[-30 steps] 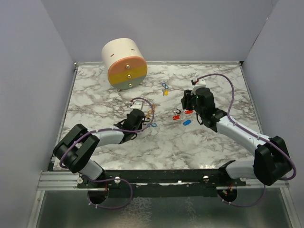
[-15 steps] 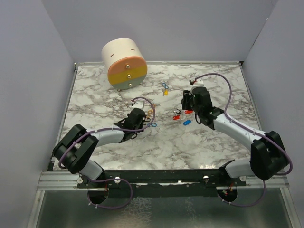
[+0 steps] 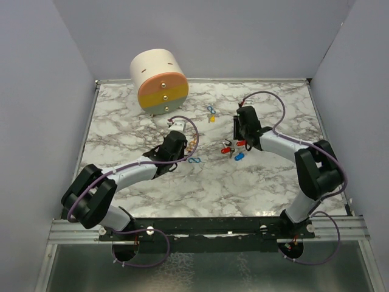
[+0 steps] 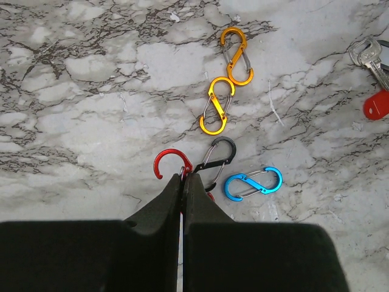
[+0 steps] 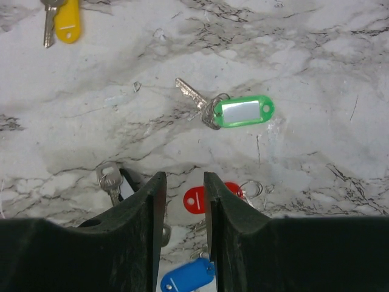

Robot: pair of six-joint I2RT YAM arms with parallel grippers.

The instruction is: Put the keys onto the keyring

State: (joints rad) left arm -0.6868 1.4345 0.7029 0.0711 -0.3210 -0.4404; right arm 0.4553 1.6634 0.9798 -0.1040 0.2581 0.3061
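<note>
My left gripper (image 4: 183, 176) is shut on a red figure-8 keyring clip (image 4: 169, 159), whose hooked end sticks out past the fingertips; in the top view it sits left of centre (image 3: 181, 145). My right gripper (image 5: 184, 177) is open with a narrow gap, low over the keys. A red-tagged key (image 5: 196, 199) lies on the marble between its fingers. Behind them lies a blue-tagged key (image 5: 187, 277), and the red tag (image 5: 234, 190) is half hidden by the right finger. A green-tagged key (image 5: 243, 111) and a yellow-tagged key (image 5: 65, 21) lie farther ahead.
Loose clips lie ahead of the left gripper: black (image 4: 219, 155), blue (image 4: 253, 183) and two orange ones (image 4: 217, 104). A silver key with a black tag (image 5: 109, 179) lies by the right gripper's left finger. A cream and orange drum (image 3: 159, 81) stands at the back left.
The right gripper has moved a little toward the back left, its arm swinging in, and its jaws have narrowed. The left gripper has edged forward, still shut on the red clip.
</note>
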